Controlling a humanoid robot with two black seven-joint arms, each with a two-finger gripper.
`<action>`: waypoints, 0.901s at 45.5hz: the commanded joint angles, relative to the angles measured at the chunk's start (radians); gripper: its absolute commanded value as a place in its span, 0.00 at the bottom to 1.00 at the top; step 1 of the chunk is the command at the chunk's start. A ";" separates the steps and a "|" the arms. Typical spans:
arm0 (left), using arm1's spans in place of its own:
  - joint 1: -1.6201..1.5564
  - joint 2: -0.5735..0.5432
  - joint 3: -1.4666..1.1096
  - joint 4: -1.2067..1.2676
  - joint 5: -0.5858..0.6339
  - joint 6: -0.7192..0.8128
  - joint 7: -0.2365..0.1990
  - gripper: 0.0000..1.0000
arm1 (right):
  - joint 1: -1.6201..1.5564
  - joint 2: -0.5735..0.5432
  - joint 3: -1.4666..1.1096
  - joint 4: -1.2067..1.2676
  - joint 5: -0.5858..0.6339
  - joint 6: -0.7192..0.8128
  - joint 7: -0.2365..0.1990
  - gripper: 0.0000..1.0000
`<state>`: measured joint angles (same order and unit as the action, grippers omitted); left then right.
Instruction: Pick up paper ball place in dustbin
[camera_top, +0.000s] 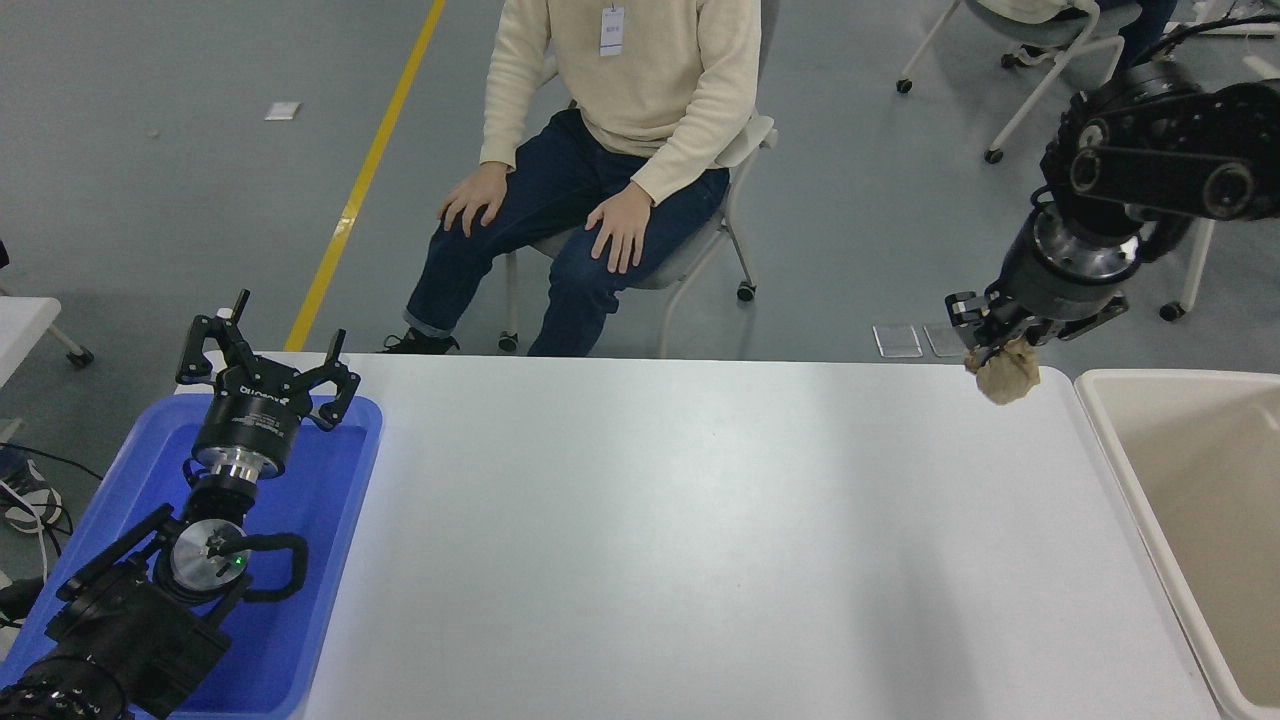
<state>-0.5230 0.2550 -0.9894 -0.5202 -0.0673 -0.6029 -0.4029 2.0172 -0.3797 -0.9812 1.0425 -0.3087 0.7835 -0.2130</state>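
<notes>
Grey flooring stretched behind a white table (640, 520) whose top took up most of the view. At the far right corner, the right gripper (1000, 345) had its fingers pinched narrow on the top of the paper ball (1008, 380), so the tan wad hung just beneath them, lifted clear of the table. It sat high over the table's far right edge, just beside the near corner of the dustbin (1100, 440) but not yet above its opening. Outward from the fingers, the silver wrist collar and black arm rose steeply toward the upper right corner of the view.

Judged from that, the pickup was done and the carry looked well along; what remained was a short travel to the right until the ball was over the tan inside of the tub, then a release. Nothing stood between ball and bin. The thick rim was the one thing to clear, and the ball seemed high enough for that, though a lumpy wad held only by its top could slip or catch on a finger at release.

Far to the left, the left gripper (262, 368) was parked over the blue tray (330, 560) with its fingers spread wide, holding nothing. Beyond the table a person (620, 120) in a cream sweater sat on a wheeled chair, hands on knees, well apart from the working arm. More chairs stood at the upper right.
</notes>
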 joint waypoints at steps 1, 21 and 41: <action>0.000 0.000 0.000 0.000 0.000 0.000 -0.001 1.00 | 0.213 -0.057 -0.013 0.074 0.042 0.002 0.000 0.00; 0.000 0.000 0.000 0.000 0.000 0.000 -0.001 1.00 | 0.250 -0.090 -0.027 0.067 0.036 0.002 -0.002 0.00; 0.001 0.000 0.000 0.000 0.000 0.005 -0.001 1.00 | 0.111 -0.473 -0.137 -0.025 -0.067 0.002 -0.003 0.00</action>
<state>-0.5217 0.2546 -0.9894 -0.5203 -0.0680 -0.6022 -0.4037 2.2057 -0.6491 -1.0797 1.0781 -0.2954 0.7854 -0.2161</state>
